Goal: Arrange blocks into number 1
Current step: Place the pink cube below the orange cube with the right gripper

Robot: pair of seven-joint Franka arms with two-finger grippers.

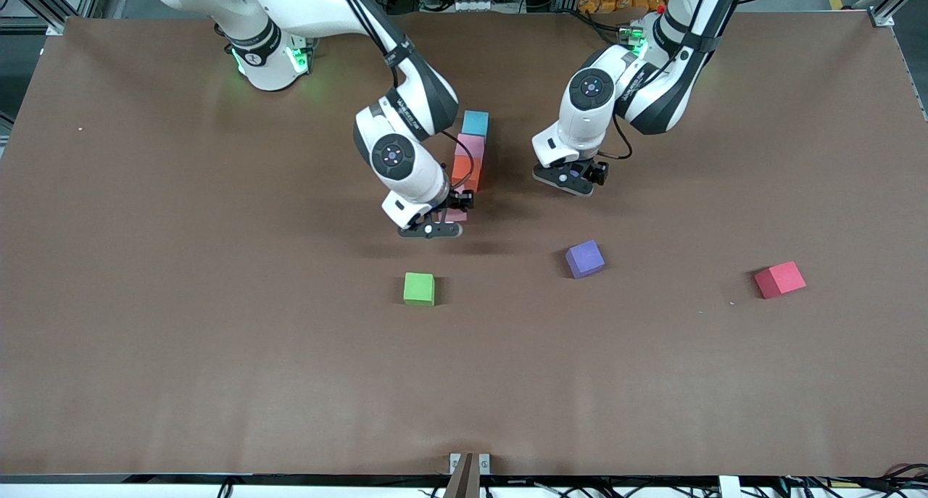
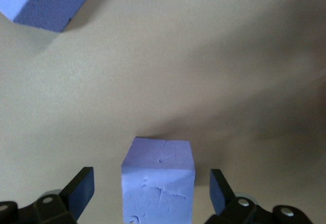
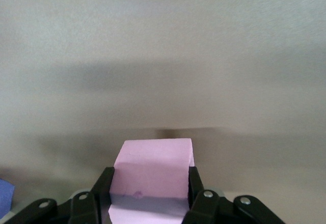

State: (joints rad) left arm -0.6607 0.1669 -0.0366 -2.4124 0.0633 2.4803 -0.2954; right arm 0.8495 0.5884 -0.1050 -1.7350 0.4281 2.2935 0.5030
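Right gripper (image 1: 439, 222), just above the front view's centre, is clamped on a pink block (image 3: 153, 173) at the lower end of a column; above it in frame we see the orange block (image 1: 465, 172), a second pink block (image 1: 471, 146) and the light blue block (image 1: 475, 123); left gripper (image 1: 573, 181) stands spread around a purple block (image 2: 159, 183), fingers not touching it; another purple block (image 1: 584, 259) lies lower in frame.

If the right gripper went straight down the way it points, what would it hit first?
Likely bare table: the pink block in the right gripper would land first, just nearer the camera than the orange block. Its height is unclear.
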